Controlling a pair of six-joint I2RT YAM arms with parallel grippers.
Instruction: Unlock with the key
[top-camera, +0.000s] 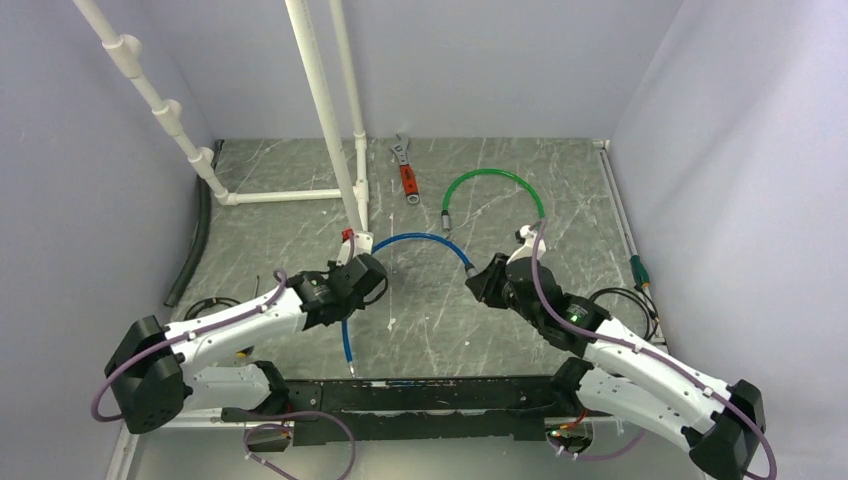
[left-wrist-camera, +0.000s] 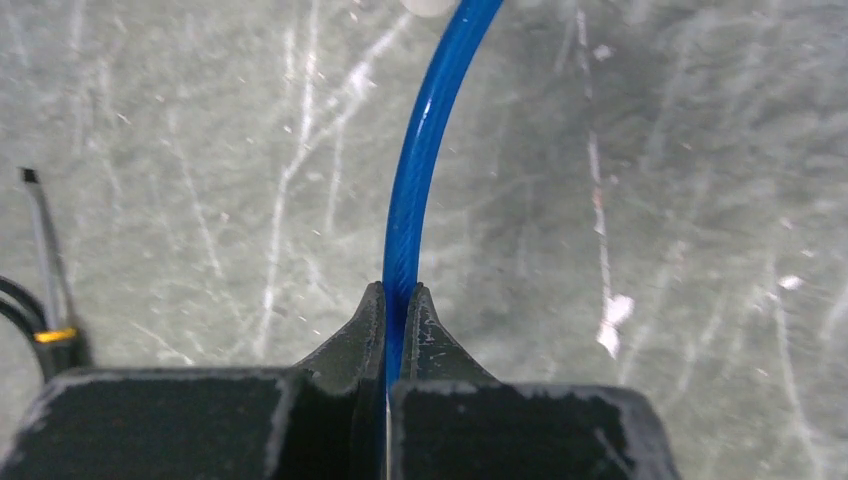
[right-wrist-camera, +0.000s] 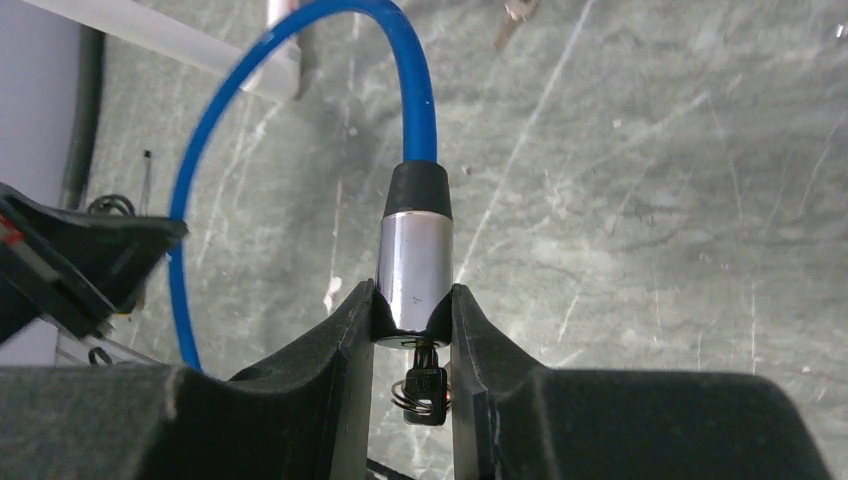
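My left gripper (left-wrist-camera: 398, 300) pinches the blue cable (left-wrist-camera: 420, 170), my right gripper (right-wrist-camera: 412, 310) the lock (right-wrist-camera: 415, 265); key (right-wrist-camera: 424, 385) is in, and the lock is already open.

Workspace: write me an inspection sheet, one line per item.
Surface: grey marbled tabletop, scratched, with white scuffs.
Job's things: blue plastic-coated cable ending in a silver cylindrical lock end; small dark key on a wire ring projects from the lock end's face, between the right fingers.
Clutter: red-handled wrench; green cable loop; small green-and-yellow tool by the right wall.
Hands: left hand shut on the blue cable; right hand shut on the lock end.
Cables: purple arm cables; black leads at right; black hose at left.
Surroundings: white plastic pipe frame; pale enclosure walls.
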